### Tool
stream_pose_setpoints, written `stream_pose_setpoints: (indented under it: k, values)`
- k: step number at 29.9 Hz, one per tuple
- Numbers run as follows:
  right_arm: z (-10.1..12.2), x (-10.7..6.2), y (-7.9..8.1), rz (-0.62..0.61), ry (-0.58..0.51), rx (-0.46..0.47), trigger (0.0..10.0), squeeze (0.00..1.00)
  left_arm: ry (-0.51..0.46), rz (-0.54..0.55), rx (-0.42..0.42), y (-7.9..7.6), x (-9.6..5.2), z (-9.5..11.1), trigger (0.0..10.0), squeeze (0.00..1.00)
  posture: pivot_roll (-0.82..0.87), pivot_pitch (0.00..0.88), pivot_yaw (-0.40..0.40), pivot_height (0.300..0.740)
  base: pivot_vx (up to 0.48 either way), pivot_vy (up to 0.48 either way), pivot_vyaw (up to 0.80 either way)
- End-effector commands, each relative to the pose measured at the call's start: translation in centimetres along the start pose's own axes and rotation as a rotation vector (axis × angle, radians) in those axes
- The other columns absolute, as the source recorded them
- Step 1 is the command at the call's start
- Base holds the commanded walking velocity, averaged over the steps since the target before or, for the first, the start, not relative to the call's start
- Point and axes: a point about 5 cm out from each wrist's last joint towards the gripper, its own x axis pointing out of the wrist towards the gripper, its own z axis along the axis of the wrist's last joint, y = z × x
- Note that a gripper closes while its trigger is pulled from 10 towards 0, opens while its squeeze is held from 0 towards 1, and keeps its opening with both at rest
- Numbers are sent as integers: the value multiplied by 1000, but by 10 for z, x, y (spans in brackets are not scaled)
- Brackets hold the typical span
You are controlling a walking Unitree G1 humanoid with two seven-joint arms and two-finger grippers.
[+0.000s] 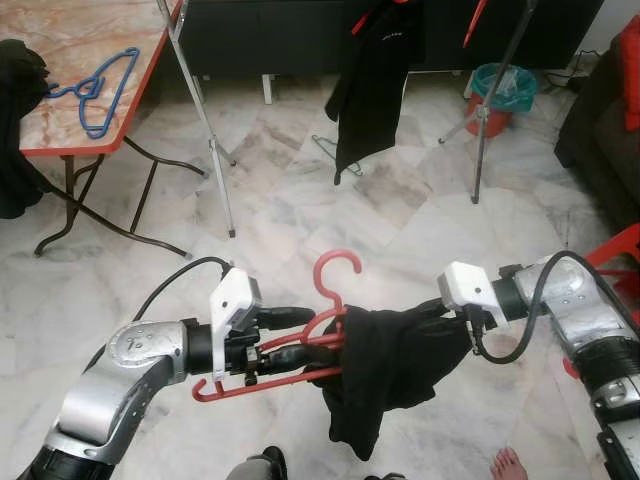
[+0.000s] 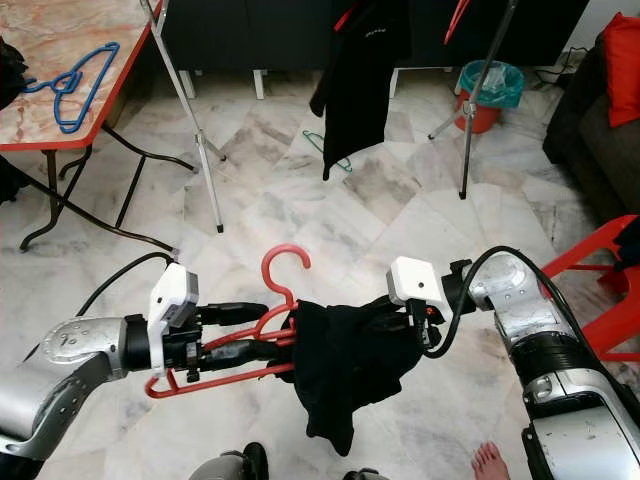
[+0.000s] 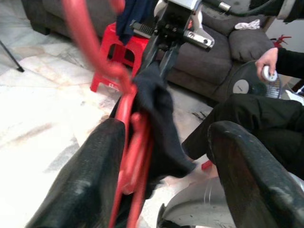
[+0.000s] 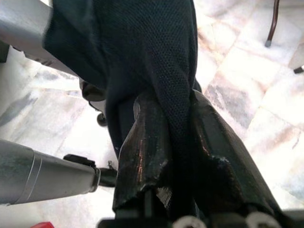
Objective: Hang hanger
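Note:
A red hanger [image 1: 338, 254] is held low over the floor, hook up, with a black garment [image 1: 390, 370] draped over its right half. My left gripper [image 1: 312, 333] is open around the hanger's left arm, and the red bar [image 3: 124, 142] rests against one finger [image 3: 90, 180]. My right gripper [image 1: 440, 315] comes in from the right and is shut on the black garment [image 4: 175, 71], which runs up between its two fingers [image 4: 142, 156]. The fabric hides its fingertips in the eye views.
A clothes rack [image 1: 213, 140] stands ahead with a black garment [image 1: 370, 80] hanging from it. A table [image 1: 60, 45] at the left holds a blue hanger [image 1: 100, 90]. A red stool [image 1: 620, 250] is at the right. A person's bare foot [image 1: 507, 465] is close below.

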Motion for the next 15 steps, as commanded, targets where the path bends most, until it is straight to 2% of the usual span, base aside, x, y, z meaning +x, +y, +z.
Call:
stream_pose_setpoints:
  k: [1,9,12,13,14,15]
  values:
    - [-2,-2,1,-12,9,-7,0,0,-13,-12,32,-3,-4,5,10000,1000,32,169,1,740,0,0,0]
    - [-7,0,0,-42,51,-13,0,0,0,0,33,0,-9,5,10000,1000,36,170,1,740,0,0,0]
    - [-9,-1,-2,-82,65,-13,0,0,27,58,41,5,-14,1,10000,1000,36,169,2,740,0,0,0]
    - [-10,-1,-2,-105,65,-8,0,0,57,130,59,12,-18,-3,10000,1000,36,169,2,740,0,0,0]
    - [-10,-1,-2,-105,65,-8,0,0,57,130,59,12,-18,-3,10000,1000,36,169,2,740,0,0,0]
    - [-11,-1,-2,-116,68,-4,0,0,67,184,71,17,-22,-6,10000,1000,37,167,1,740,0,0,0]
